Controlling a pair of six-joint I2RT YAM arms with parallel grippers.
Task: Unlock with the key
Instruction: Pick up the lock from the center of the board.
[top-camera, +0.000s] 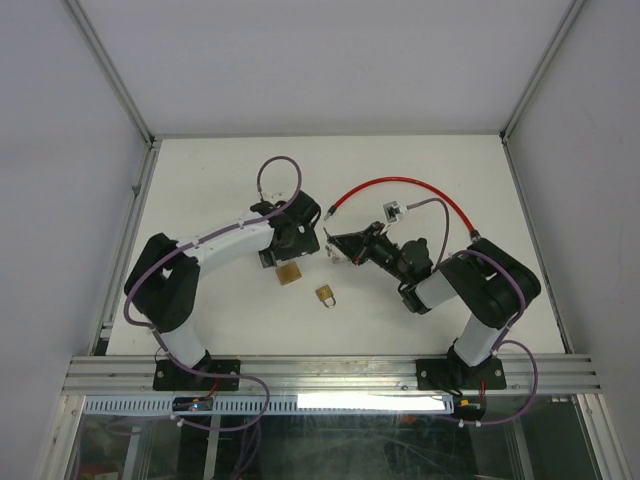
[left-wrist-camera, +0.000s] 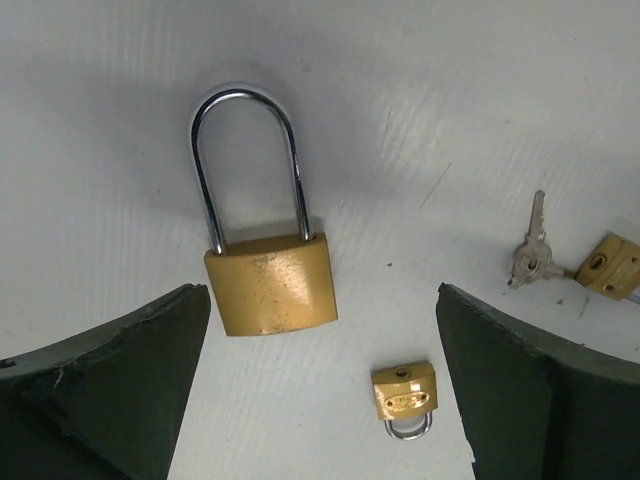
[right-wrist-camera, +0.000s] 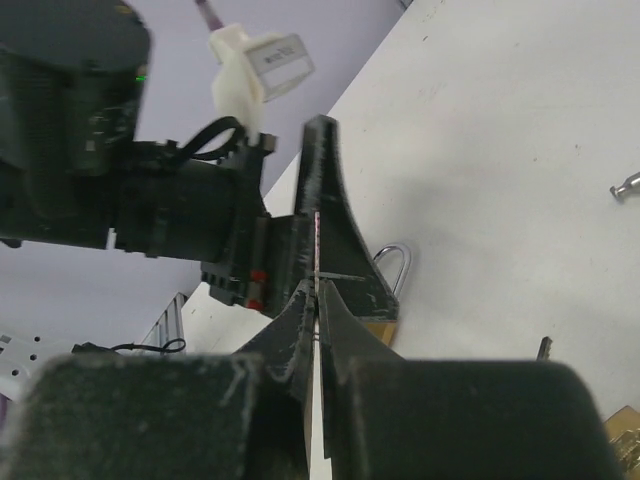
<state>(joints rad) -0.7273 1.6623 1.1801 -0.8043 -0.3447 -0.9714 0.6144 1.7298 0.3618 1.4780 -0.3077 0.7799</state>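
Left gripper (left-wrist-camera: 322, 300) spread wide over the long-shackled padlock (left-wrist-camera: 270, 295) lying flat at the desk (left-wrist-camera: 450, 100) centre, likely to pin its body steady; right gripper (right-wrist-camera: 318, 215) pinched together nearby, whether clamping anything unclear, keys (left-wrist-camera: 532, 245) lying loose beside the padlock

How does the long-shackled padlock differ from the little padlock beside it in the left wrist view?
The large padlock has a far bigger body than the small padlock. The large padlock's shackle is tall and narrow; the small padlock's is a short loop. The large one's shackle points up the view, the small one's down. Both have brass bodies and silver shackles and lie flat on the table.
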